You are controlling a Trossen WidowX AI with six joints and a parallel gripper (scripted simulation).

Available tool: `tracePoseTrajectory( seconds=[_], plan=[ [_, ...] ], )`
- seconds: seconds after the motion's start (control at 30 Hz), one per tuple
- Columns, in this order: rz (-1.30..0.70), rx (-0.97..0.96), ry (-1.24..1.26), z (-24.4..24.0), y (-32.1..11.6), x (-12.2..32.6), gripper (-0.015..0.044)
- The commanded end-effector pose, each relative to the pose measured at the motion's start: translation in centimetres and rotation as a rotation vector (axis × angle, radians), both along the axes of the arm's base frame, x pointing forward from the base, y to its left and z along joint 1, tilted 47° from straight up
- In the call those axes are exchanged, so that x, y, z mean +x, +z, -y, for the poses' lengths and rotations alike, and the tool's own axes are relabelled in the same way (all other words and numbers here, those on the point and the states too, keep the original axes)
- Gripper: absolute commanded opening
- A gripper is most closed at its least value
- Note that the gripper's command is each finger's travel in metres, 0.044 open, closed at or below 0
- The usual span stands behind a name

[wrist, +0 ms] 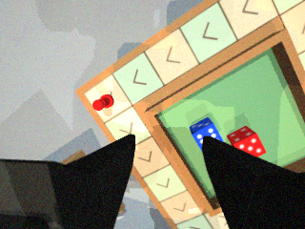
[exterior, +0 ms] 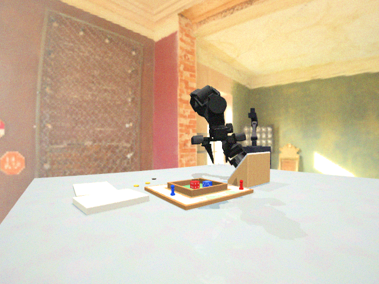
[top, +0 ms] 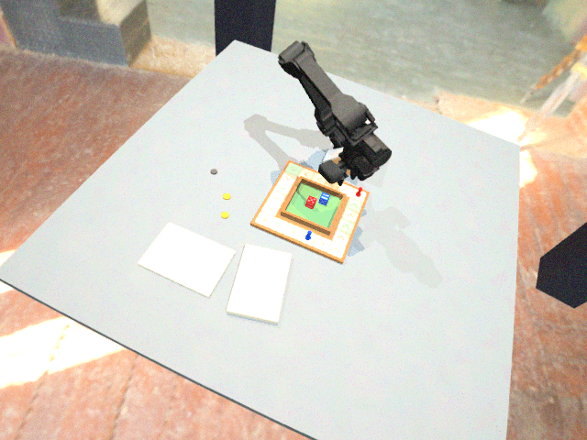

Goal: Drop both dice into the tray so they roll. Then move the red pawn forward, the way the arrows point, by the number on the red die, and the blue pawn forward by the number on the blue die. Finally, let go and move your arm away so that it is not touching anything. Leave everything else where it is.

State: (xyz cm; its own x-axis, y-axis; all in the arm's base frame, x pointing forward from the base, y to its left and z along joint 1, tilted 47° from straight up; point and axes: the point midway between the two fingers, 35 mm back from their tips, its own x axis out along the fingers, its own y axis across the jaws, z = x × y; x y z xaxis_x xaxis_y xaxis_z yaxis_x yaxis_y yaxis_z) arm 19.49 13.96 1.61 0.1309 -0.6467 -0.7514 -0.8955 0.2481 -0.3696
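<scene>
The red die (top: 310, 202) (exterior: 194, 184) (wrist: 246, 141) and blue die (top: 324, 198) (exterior: 206, 183) (wrist: 205, 130) rest in the green-floored tray (top: 303, 223) (exterior: 209, 190) (wrist: 214, 66). Each shows several pips on top. The red pawn (top: 359, 192) (exterior: 241, 184) (wrist: 103, 102) stands upright on a corner square of the board (top: 265, 218) (exterior: 186, 203) (wrist: 138, 78). The blue pawn (top: 308, 235) (exterior: 172, 190) stands on another side, outside the wrist view. My gripper (top: 347, 181) (exterior: 219, 162) (wrist: 168, 141) is partly open and empty, above the board near the tray.
A wedge-shaped block (exterior: 258, 169) stands behind the board near the red pawn. Two white slabs (top: 187, 258) (top: 260, 284) lie away from the board. Two yellow discs (top: 227, 195) (top: 225, 214) and a grey disc (top: 214, 171) lie beside it.
</scene>
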Motion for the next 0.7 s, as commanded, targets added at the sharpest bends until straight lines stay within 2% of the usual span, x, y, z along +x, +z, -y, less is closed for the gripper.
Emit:
tracePoseTrajectory(
  seconds=[0.0, 0.07, 0.47, 0.67],
  plan=[
    [0.420, 0.042, -0.488, -0.3, -3.2, -3.1, 0.0200],
    [0.535, 0.057, -0.606, -0.4, -3.9, -3.8, 0.0200],
    [0.928, 0.124, -0.971, -0.4, -5.8, -5.8, 0.0200],
    [0.937, 0.126, -0.979, -0.2, -5.8, -6.0, 0.0200]
  ],
)
